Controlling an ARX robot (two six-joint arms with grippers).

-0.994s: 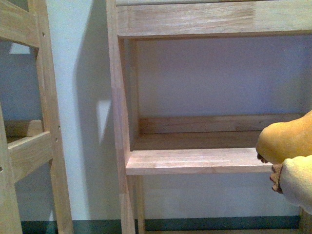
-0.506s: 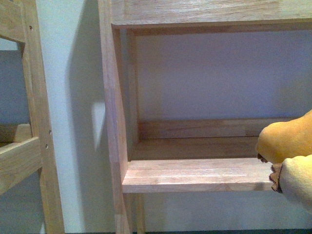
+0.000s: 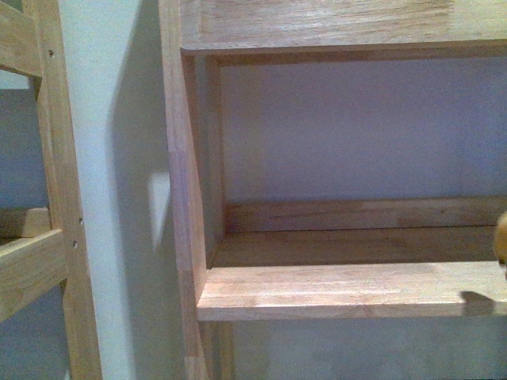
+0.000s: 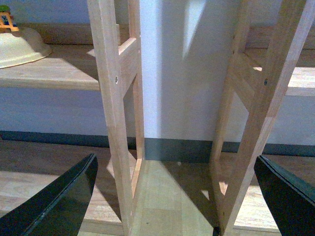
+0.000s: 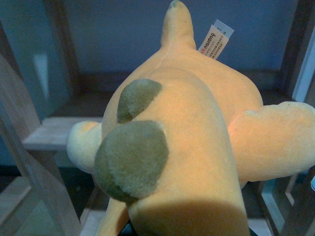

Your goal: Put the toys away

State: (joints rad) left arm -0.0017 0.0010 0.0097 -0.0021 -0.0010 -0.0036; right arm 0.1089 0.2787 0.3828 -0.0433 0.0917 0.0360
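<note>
Plush toy (image 5: 182,142): fills the right wrist view, orange-yellow with two olive bumps (image 5: 132,160) at lower left and a white tag (image 5: 215,39) at upper right; it is in the air, in front of a wooden rack

Toy, front view: only a thin yellow sliver (image 3: 501,237) at the right edge, just above the shelf board (image 3: 341,289)

Change: a second ago the toy bulged well into the lower right of the front view; now it has slid almost out of frame to the right, leaving a small shadow (image 3: 479,301) on the board's right end

Shelf: the board and the upright (image 3: 178,198) sit a little larger and lower in frame than before

Right gripper: hidden behind the plush, so I cannot tell its grip; judged to be carrying the toy, since nothing else supports it

Left gripper (image 4: 172,196): fingers spread wide, nothing between them, aimed at the floor gap between two racks; cream bowl (image 4: 19,44) on a shelf at upper left

Meaning: the toy is not yet put down; judged still in approach, and the placement remains to be done
</note>
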